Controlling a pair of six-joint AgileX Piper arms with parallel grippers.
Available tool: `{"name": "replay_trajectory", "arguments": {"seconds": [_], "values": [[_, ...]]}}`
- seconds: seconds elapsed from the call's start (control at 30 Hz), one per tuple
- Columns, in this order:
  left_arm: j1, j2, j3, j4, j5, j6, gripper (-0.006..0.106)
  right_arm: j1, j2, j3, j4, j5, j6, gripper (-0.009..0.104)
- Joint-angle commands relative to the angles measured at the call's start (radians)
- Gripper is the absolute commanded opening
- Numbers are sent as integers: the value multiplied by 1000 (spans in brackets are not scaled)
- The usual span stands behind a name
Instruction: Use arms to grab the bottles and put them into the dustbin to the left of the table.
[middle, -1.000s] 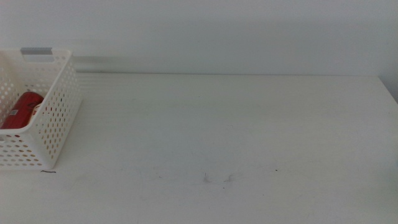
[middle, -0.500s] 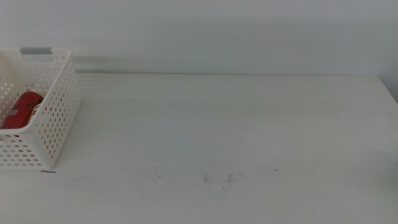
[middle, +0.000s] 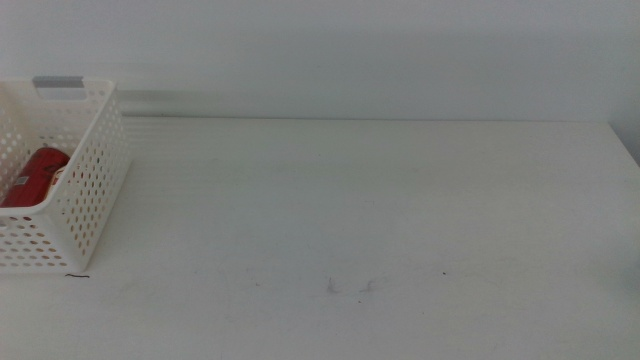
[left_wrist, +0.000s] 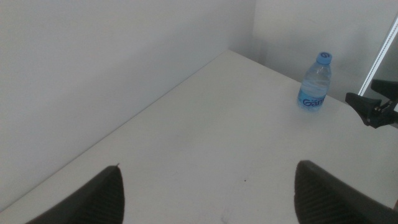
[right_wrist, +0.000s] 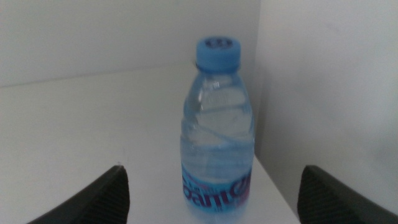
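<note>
One can binned, one water bottle left standing — the job looks part done.

One red can lies inside the white dustbin at the left end of the counter; whether anything else lies under it I cannot tell. Across the middle of the counter nothing shows but a few small scuff marks. The left gripper hangs with its fingers spread wide and holding nothing, the water bottle upright well beyond them near the counter's far corner. The right gripper faces that same bottle — its fingers are wide apart and empty, the bottle centred ahead of the gap, close in but not yet between them. By my judgement, grasping this bottle and carrying it over to the dustbin is what remains.
</note>
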Motion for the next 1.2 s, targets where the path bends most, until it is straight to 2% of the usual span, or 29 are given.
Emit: {"name": "replay_trajectory", "arguments": {"seconds": [0.0,0.27,0.53,0.77,0.87,1.0,1.17], "values": [[-5,-6,-4,-7,-3,4,94,-18,25,3,-33,-82,-29,79],[-5,-6,-4,-7,-3,4,94,-20,198,3,12,-253,-46,79],[-5,-6,-4,-7,-3,4,94,-20,324,3,10,-356,-41,79],[-5,-6,-4,-7,-3,4,94,-22,437,3,90,-483,-48,79],[-5,-6,-4,-7,-3,4,94,-22,489,3,102,-541,-48,79],[-5,-6,-4,-7,-3,4,94,-22,545,3,100,-544,-57,79],[-5,-6,-4,-7,-3,4,94,-22,631,3,111,-544,-157,79]]}}
